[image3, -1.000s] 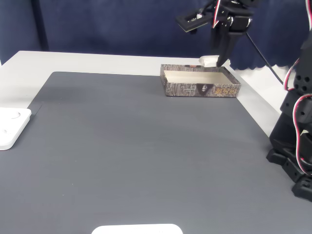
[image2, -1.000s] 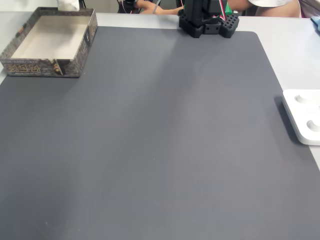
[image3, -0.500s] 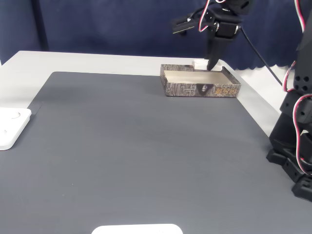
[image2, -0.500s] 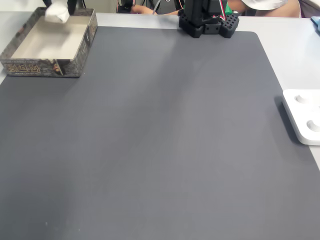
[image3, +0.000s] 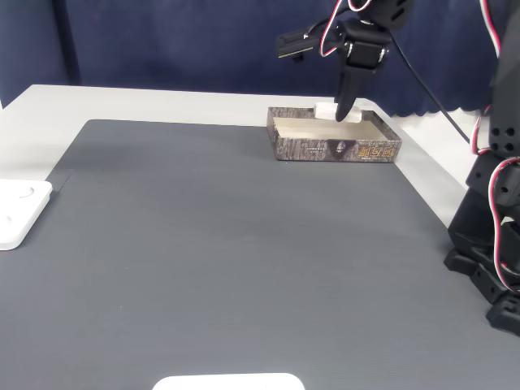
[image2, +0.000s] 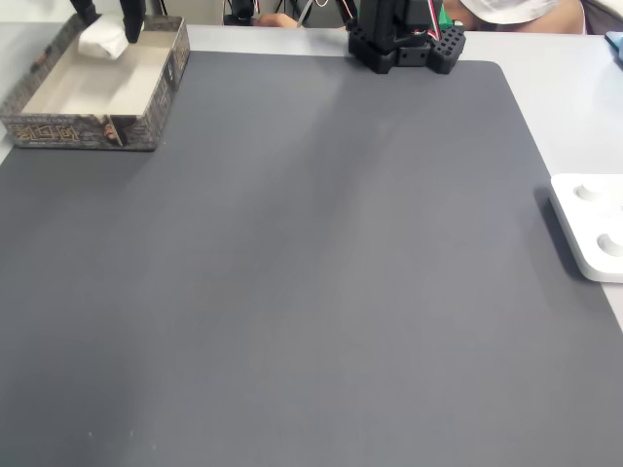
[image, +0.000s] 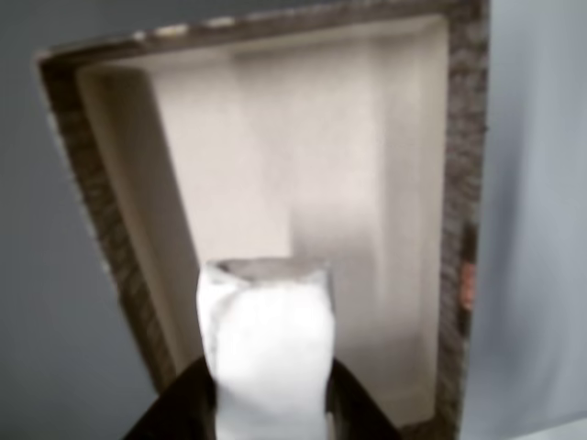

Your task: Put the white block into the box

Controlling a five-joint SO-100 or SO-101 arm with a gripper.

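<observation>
In the other view, blurred throughout, the dark fingers (image: 271,403) are cut off by the bottom edge at 6 o'clock and clenched on the white block (image: 266,344), an oblong, soft-edged piece with a greyish far end, held over the box (image: 463,183). The box has a smooth cream inside with rounded corners and a mottled grey-brown rim. In a fixed view the block (image2: 101,41) sits at the box's (image2: 78,131) 12 o'clock end, at the 11 o'clock corner of the dark matte mat (image2: 321,272) on the tabletop (image2: 574,117).
</observation>
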